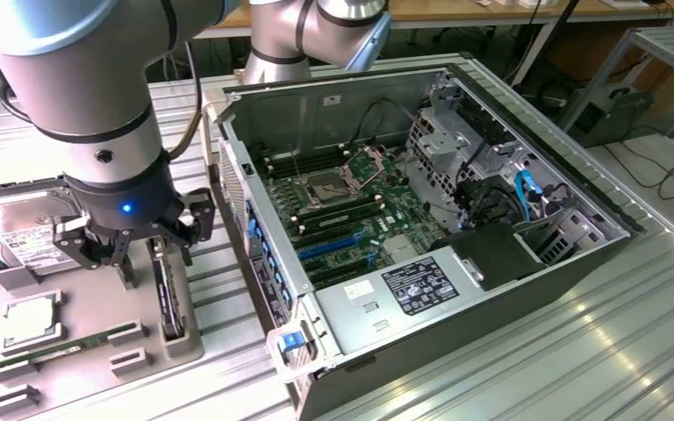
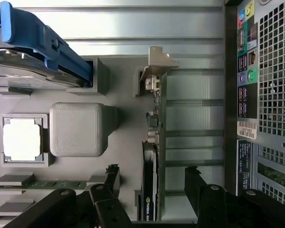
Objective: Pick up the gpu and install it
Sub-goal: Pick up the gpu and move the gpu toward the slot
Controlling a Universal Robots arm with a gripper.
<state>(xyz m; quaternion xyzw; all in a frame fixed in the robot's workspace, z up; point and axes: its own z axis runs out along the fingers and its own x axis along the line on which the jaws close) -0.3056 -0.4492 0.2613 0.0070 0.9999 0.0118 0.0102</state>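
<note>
So, the gripper [image 1: 136, 250] is spread wide and holding nothing. It hangs low over the grey tray [image 1: 91, 303] on the exterior view's left, right above one end of the gpu [image 1: 171, 303].

From the wrist view, the gripper [image 2: 152, 175] has one of its black fingers [image 2: 113, 176] on each side of the gpu [image 2: 149, 194]. There's a visible gap on both sides, so no contact as far as I can see. The gpu stands on its long edge in a slot of the grey tray [image 2: 125, 142], thin black edge facing up. Its silver bracket [image 2: 156, 64] sits at the end away from the gripper.

Other stuff in the tray:
- a hard drive [image 1: 15, 232] with a white label; the wrist view shows a blue rail [image 2: 42, 40] along it
- a processor chip [image 1: 32, 320] lying flat in a square pocket
- a green memory stick [image 1: 62, 348] near the tray's front edge
- a plain grey block [image 2: 78, 129] between the chip pocket and the gpu slot

Just beside the tray, on the exterior view's right, a computer case [image 1: 431, 105] lies on its side with the panel off. Inside you can make out the motherboard [image 1: 349, 210] with its blue expansion slots [image 1: 331, 250], a power supply [image 1: 413, 289] with a black label, and some blue cables [image 1: 525, 193]. Everything sits on a ribbed metal table [image 1: 618, 333].
</note>
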